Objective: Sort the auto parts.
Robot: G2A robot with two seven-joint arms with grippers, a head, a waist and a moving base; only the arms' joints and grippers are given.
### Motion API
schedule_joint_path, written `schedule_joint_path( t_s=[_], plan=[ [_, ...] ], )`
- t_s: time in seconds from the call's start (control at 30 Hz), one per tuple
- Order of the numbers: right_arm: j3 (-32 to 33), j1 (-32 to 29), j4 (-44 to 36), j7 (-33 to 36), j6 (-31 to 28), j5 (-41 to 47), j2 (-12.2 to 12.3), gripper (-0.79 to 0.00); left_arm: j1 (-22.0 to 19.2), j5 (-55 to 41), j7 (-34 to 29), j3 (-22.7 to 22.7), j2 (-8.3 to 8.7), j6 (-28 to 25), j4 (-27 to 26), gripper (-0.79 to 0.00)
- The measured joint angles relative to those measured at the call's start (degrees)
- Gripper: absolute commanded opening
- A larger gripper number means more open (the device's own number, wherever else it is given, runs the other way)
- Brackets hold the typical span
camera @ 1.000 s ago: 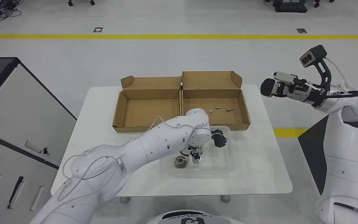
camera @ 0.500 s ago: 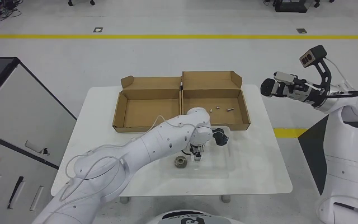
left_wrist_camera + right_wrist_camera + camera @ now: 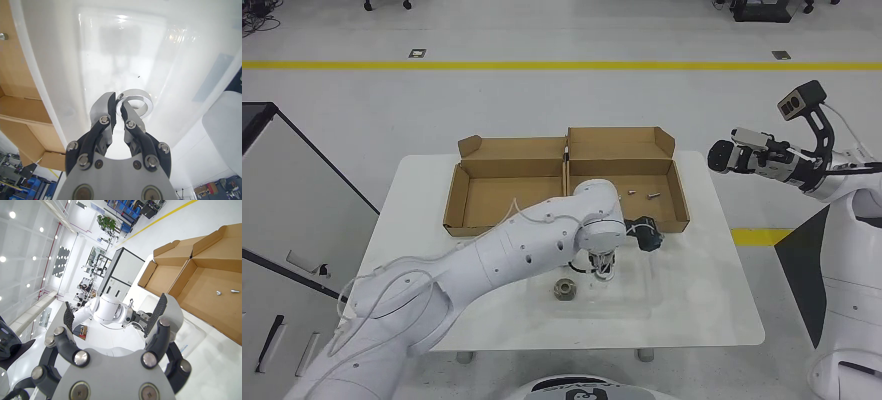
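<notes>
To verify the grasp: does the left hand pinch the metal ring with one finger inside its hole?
Yes, the left hand clamps the wall of the metal ring, one finger inside the hole, one outside.

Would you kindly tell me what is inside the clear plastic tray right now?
A dark gear-like part lies in the clear tray; the left gripper pinches a metal ring above the tray. The arm hides the tray's side toward the boxes.
</notes>
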Motion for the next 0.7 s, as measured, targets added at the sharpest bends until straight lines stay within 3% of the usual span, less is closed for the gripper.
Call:
schedule_joint_path(
  t_s=[0.17,0.57,0.7],
  plan=[
    [0.00,0.00,0.00,0.00,0.00,0.00,0.00,0.000,-0.47,-0.10,-1.78,-0.55,2.44,1.81,-6.95,-0.785],
    [0.00,0.00,0.00,0.00,0.00,0.00,0.00,0.000,-0.40,-0.11,-1.68,-0.58,2.41,1.80,-6.79,-0.785],
    [0.00,0.00,0.00,0.00,0.00,0.00,0.00,0.000,0.58,-0.25,0.86,-2.95,3.41,1.51,-7.05,-0.785]
  ],
)
